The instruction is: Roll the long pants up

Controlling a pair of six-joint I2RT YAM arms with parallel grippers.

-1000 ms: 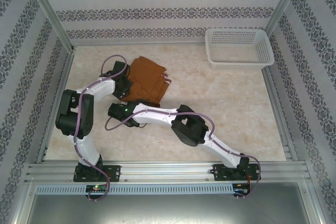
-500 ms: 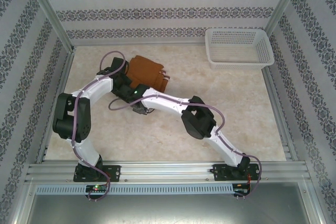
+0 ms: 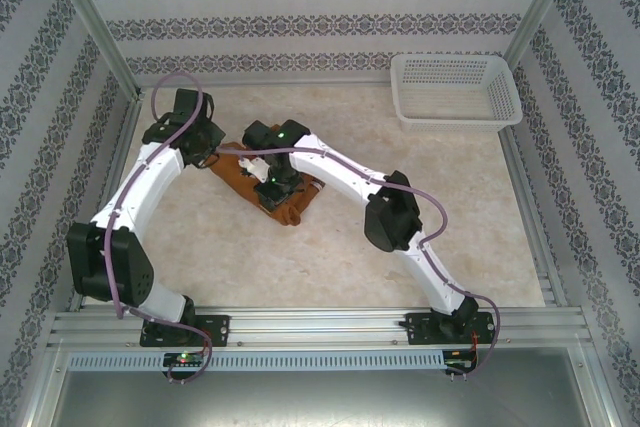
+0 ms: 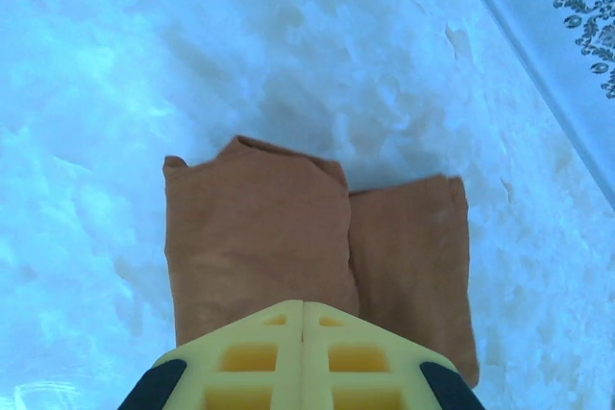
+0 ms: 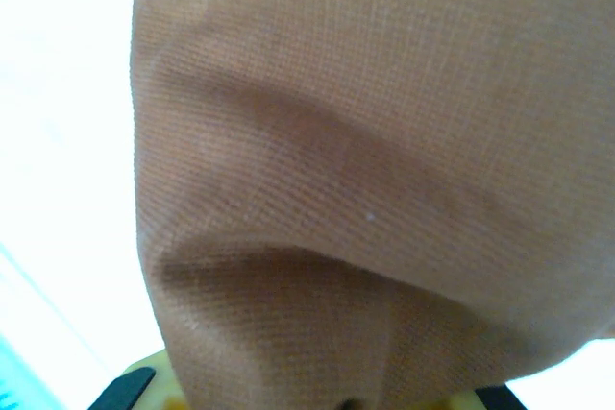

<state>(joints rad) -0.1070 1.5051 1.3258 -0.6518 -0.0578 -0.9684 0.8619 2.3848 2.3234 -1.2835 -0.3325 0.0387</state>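
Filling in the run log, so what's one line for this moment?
long pants folded into bundle on table | left gripper shut at cloth edge | right gripper in cloth, jaws hidden

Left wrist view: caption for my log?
Left gripper, fingers together, over the folded long pants on the table.

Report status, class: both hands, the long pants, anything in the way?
Left hand shut at edge of long pants. Right hand on the cloth, grip hidden. Bundle folded, left of centre. White basket far right, apart.
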